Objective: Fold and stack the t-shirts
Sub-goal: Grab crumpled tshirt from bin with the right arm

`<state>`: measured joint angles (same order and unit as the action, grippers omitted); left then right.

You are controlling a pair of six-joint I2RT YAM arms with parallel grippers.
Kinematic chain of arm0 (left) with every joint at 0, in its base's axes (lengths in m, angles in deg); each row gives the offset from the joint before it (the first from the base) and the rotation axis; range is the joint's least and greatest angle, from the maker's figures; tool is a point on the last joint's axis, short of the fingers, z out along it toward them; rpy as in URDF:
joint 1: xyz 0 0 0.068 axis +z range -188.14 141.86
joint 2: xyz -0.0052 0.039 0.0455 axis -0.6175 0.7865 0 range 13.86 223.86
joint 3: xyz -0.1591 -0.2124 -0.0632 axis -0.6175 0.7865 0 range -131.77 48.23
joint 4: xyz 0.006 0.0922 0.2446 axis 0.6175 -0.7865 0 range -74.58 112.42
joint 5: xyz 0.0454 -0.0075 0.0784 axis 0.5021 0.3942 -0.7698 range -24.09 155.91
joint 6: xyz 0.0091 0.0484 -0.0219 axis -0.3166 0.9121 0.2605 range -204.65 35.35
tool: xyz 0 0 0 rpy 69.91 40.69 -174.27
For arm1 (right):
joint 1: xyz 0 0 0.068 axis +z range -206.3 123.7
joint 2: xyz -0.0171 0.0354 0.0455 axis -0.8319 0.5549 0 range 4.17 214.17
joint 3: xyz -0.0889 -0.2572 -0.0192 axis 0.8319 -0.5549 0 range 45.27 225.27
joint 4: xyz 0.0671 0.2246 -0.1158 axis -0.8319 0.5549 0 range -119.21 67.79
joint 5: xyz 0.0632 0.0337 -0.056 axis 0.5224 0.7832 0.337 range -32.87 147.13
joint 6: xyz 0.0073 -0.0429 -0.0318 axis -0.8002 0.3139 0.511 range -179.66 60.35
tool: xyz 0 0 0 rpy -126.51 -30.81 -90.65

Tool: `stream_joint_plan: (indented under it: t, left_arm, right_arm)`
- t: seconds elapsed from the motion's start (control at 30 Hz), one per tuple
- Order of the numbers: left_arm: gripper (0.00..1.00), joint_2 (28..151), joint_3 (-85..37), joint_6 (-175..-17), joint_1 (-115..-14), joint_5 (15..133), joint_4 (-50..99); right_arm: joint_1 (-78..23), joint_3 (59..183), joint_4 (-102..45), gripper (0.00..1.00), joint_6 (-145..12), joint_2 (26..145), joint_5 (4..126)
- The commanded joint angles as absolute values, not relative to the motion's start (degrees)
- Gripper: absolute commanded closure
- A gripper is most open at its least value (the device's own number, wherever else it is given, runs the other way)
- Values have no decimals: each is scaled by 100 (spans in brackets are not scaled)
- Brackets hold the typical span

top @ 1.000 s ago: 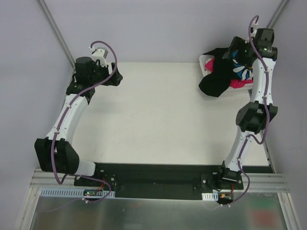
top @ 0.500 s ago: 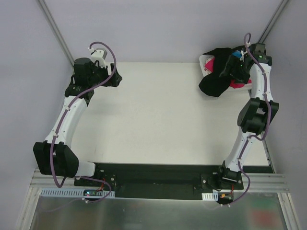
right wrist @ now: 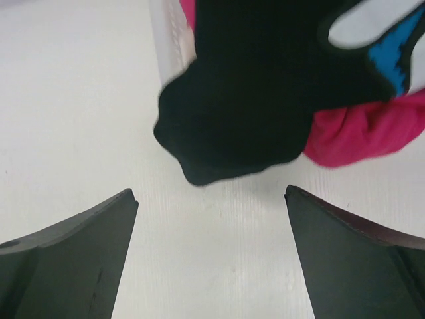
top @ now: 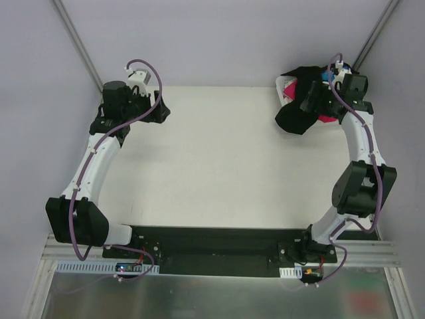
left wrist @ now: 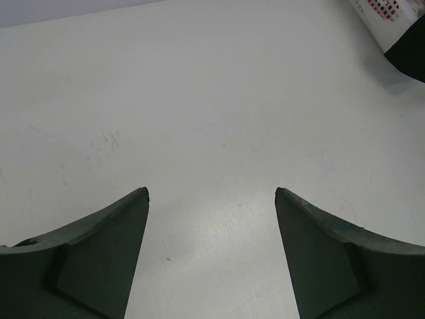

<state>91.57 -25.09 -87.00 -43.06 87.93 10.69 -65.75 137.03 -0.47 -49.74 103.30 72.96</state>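
**Top external.** Black shirt [top: 295, 118]: large, heaped at the far right of the table [top: 219, 166], spilling over the wall of the basket [top: 281, 86] onto the surface. Pink shirt [top: 325, 118]: bunched against the black one, partly covered by it. White shirt: not made out. Right gripper [top: 311, 100]: over the heap. Left gripper [top: 159, 108]: well apart, at the far left.

**Left wrist.** Left gripper: jaws spread wide, nothing between them, bare table below. A corner of the basket and a black fold show at the upper right.

**Right wrist.** Right gripper: jaws spread wide, empty, just short of the black shirt's drooping lobe. Daisy print [right wrist: 382, 40]: upper right. Pink cloth lies beside the lobe.

**Handling (judged).** Light, limp cloth with no stiffness. It is likely to sag and may drag the pink shirt along. Best hold: the loose black lobe nearest the jaws, pinched low at its edge.
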Motion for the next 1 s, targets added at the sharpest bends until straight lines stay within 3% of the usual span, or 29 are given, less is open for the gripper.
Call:
stream_joint_plan:
  t: [0.0, 0.13, 0.33, 0.47, 0.6, 0.97]
  left_arm:
    - [21, 9120, -2613, -8615, -4359, 8938, 1091]
    - [20, 9050, -2569, -8527, -4367, 8938, 1099]
    - [20, 9076, -2569, -8518, -4367, 8938, 1099]
    - [20, 9050, -2534, -8386, -4367, 8920, 1099]
    - [20, 9041, -2507, -8351, -4367, 8903, 1099]
    - [20, 9023, -2490, -8263, -4367, 8718, 1099]
  right_arm:
    - [-6561, 13483, -2216, 2, -4753, 9952, 7207]
    - [-6509, 14052, -2173, 2, -4683, 10453, 6934]
    - [-6350, 12947, -4395, 0, -4059, 10322, 6442]
    - [-6359, 13226, -4870, 0, -3839, 10532, 6336]
    - [-6394, 13972, -4530, 0, -3715, 10963, 6380]
    - [-6526, 14607, -4344, 0, -4330, 11964, 6460]
